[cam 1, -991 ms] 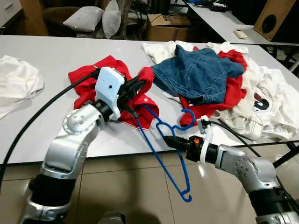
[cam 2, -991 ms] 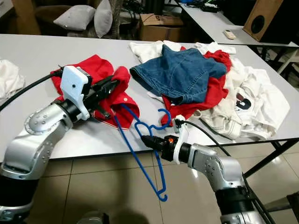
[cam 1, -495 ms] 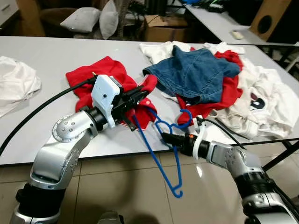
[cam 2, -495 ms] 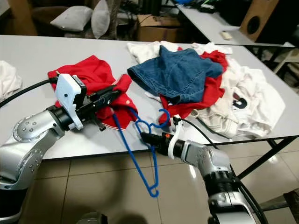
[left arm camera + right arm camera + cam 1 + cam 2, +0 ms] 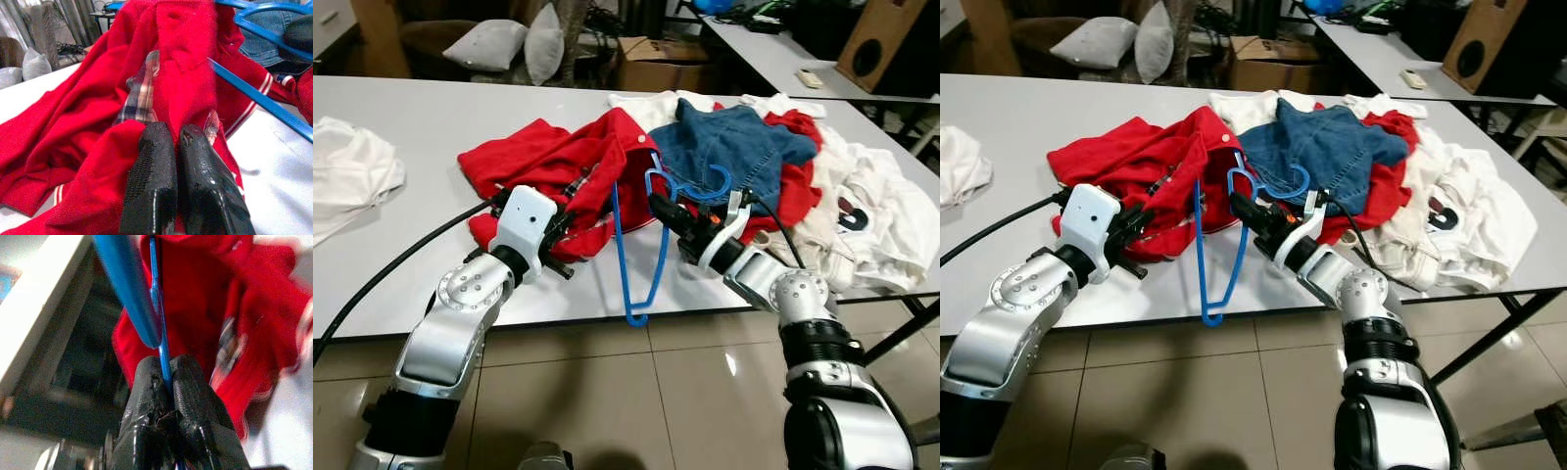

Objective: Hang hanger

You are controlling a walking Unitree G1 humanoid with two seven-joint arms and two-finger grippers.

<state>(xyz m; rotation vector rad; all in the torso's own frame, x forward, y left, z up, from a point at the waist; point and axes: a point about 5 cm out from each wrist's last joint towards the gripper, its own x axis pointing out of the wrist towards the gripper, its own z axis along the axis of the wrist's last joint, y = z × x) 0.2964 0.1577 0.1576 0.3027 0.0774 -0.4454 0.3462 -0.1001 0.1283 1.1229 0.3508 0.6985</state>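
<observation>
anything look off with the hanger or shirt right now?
Yes. The blue hanger, clamped in the right gripper, stands almost on end at the table edge, one tip down. Only its upper end reaches into the red shirt, which the left gripper pinches bunched.

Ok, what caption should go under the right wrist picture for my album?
Right tool shut on the blue hanger, with the red shirt just behind it.

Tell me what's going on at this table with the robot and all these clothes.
The robot is fitting a red shirt onto a blue hanger. Its right gripper is shut on the hanger near the hook, holding it at the shirt. Its left gripper pinches the shirt's fabric. More clothes lie piled on the table.
</observation>
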